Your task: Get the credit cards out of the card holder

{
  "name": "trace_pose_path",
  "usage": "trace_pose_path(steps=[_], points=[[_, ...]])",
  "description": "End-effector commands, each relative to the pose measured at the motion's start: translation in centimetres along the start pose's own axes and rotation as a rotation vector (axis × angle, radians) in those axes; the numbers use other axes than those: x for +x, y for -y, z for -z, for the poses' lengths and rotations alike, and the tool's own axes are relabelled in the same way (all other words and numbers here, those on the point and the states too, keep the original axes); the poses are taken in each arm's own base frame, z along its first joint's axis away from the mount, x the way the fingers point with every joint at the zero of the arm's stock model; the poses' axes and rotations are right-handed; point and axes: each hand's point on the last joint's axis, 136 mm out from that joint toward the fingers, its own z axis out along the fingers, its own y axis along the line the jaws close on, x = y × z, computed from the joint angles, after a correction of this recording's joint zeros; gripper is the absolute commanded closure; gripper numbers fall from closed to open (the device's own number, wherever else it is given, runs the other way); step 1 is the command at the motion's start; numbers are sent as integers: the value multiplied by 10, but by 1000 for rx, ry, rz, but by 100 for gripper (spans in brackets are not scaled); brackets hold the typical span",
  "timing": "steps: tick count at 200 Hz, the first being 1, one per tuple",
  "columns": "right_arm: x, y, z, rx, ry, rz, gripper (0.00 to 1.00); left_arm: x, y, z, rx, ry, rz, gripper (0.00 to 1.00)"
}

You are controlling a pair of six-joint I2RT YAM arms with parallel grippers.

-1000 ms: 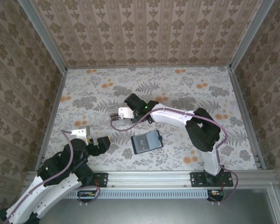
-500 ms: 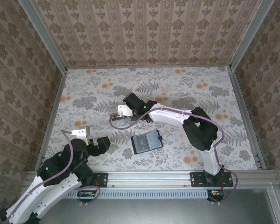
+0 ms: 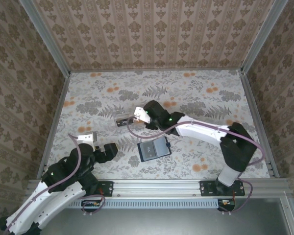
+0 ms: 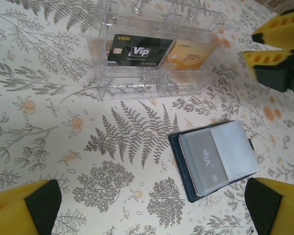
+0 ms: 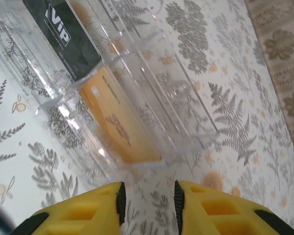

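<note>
The card holder (image 3: 154,148) lies open on the floral table, dark navy with clear sleeves. In the left wrist view the card holder (image 4: 215,159) shows a grey "VIP" credit card (image 4: 205,160) inside a sleeve. My right gripper (image 3: 139,116) hovers just right of a clear plastic box (image 3: 121,120); its fingers (image 5: 148,205) stand slightly apart with nothing between them. In that box lie a black VIP card (image 5: 63,36) and an orange card (image 5: 117,122). My left gripper (image 3: 95,146) is wide open and empty, left of the card holder.
The clear box (image 4: 152,54) sits beyond the card holder, with the right gripper's yellow fingers (image 4: 272,49) at its right end. Patterned walls and metal rails (image 3: 56,117) bound the table on all sides.
The right arm has drawn back to the right, off the clear box, and its elbow has swung toward the right side. The left arm and card holder stay put.
</note>
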Motion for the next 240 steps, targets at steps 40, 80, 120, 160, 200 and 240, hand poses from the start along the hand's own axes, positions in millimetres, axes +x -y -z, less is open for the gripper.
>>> trace_pose_path(steps=[40,80,120,160,200,240], points=[[35,9,67,-148,87,-768,61,26,39,-47,133,-152,116,12],[69,-25,74,-255,32,-956,62,40,49,-74,99,-229,131,25],[102,-63,54,-312,-42,-1042,61,48,53,-90,49,-267,121,28],[136,-85,32,-277,-178,-1059,60,52,56,-97,20,-284,105,28],[150,-116,16,-310,-263,-1079,61,54,57,-100,6,-302,89,28],[145,-141,16,-320,-278,-1109,66,55,57,-101,2,-309,63,28]])
